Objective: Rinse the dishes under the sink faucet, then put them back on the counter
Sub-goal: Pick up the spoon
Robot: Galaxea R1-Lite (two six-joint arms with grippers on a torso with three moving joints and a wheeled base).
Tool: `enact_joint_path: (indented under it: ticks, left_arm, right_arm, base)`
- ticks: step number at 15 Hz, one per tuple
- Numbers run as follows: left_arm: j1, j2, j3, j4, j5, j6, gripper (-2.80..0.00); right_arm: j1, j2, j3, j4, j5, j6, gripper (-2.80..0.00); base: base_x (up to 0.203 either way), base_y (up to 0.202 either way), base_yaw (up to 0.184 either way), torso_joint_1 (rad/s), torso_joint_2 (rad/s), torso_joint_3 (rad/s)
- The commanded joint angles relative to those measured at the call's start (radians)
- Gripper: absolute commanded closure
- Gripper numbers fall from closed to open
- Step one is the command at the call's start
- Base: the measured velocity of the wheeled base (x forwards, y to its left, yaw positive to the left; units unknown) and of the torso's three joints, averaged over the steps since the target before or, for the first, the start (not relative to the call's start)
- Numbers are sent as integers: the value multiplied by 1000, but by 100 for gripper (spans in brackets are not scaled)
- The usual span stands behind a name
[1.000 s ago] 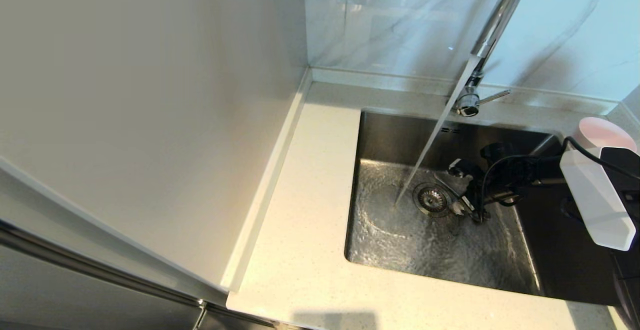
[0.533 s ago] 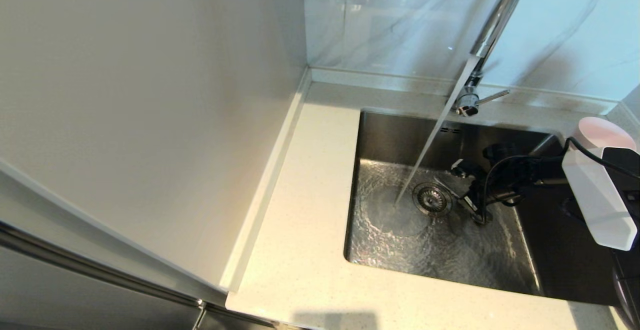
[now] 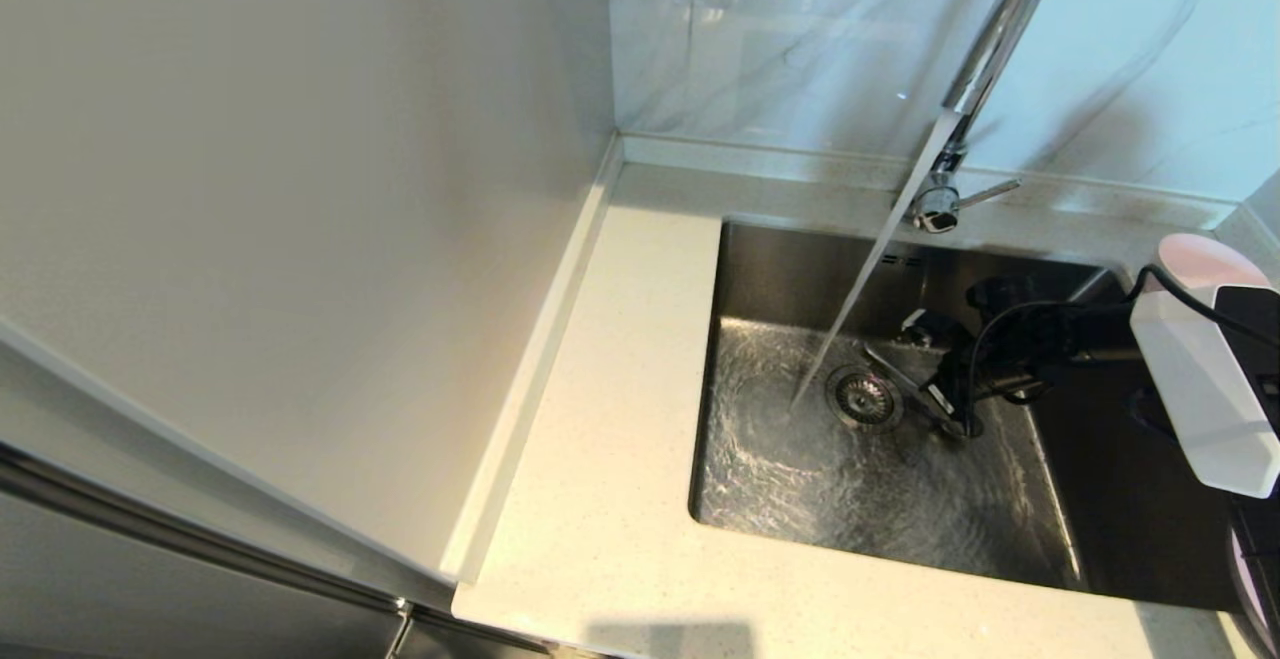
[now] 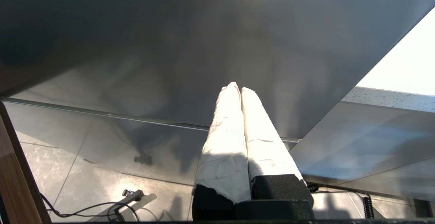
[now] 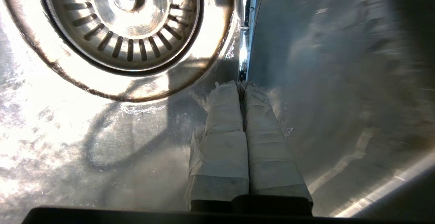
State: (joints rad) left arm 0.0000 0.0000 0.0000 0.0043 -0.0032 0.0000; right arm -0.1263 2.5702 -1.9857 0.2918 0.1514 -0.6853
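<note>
White-taped fingers (image 5: pixel 224 122) of the right gripper (image 5: pixel 242 83) pinch the spoon (image 5: pixel 247 30) handle low in the steel sink (image 3: pixel 800 479), beside the drain strainer (image 5: pixel 122 23). Faucet (image 3: pixel 985 49) water runs nearby. The bowl (image 3: pixel 1195 257) sits on the counter (image 3: pixel 610 499). The left gripper (image 4: pixel 237 86), parked, is closed and empty.

One sink (image 3: pixel 760 269), one drain strainer (image 3: pixel 863 397), one faucet (image 3: pixel 985 49) with one side lever (image 3: pixel 988 192), two overflow slots (image 3: pixel 901 261). One spoon (image 3: pixel 905 384) in the right pincer (image 3: pixel 955 417), one pink bowl (image 3: pixel 1195 257) behind that pincer. Two pincers counted: the left pincer (image 4: pixel 238 89) appears only in its wrist view.
</note>
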Motion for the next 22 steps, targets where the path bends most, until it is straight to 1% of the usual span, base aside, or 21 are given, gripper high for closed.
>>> enact_joint_path:
  ticks: [1, 4, 6, 7, 11, 12, 14, 18, 20, 21, 22]
  left_arm:
    - [0, 0, 0, 0, 0, 0, 0]
    - [0, 0, 0, 0, -1, 0, 0]
    - [0, 0, 0, 0, -1, 0, 0]
    - [0, 0, 0, 0, -1, 0, 0]
    - [0, 0, 0, 0, 0, 0, 0]
    - [0, 0, 0, 0, 0, 0, 0]
    - [0, 0, 0, 0, 0, 0, 0]
    - [0, 0, 0, 0, 0, 0, 0]
    - [0, 0, 0, 0, 0, 0, 0]
    - [0, 0, 0, 0, 0, 0, 0]
    - [0, 0, 0, 0, 0, 0, 0]
  right_arm:
    - [-1, -68, 7, 22, 22, -10, 0]
    - [-10, -147, 27, 99, 45, -17, 0]
    - [-30, -203, 68, 121, 70, -37, 0]
    - [-42, -228, 97, 123, 89, -64, 0]
    - [-128, -325, 227, 124, 185, -236, 0]
    - [-149, -343, 238, 124, 211, -270, 0]
    - [-177, -367, 244, 123, 245, -311, 0]
    - [-214, -415, 271, 123, 330, -320, 0]
    - [-248, -440, 308, 121, 437, -334, 0]
    - [-262, -461, 343, 121, 477, -345, 0]
    - [-270, -486, 365, 122, 499, -346, 0]
  base:
    - [0, 0, 0, 0, 0, 0]
    - [0, 0, 0, 0, 0, 0]
    - [0, 0, 0, 0, 0, 0]
    - [0, 0, 0, 0, 0, 0]
    - [0, 0, 0, 0, 0, 0]
    - [0, 0, 0, 0, 0, 0]
    - [0, 0, 0, 0, 0, 0]
    - [0, 0, 0, 0, 0, 0]
    - [0, 0, 0, 0, 0, 0]
    - [0, 0, 0, 0, 0, 0]
    - [0, 0, 0, 0, 0, 0]
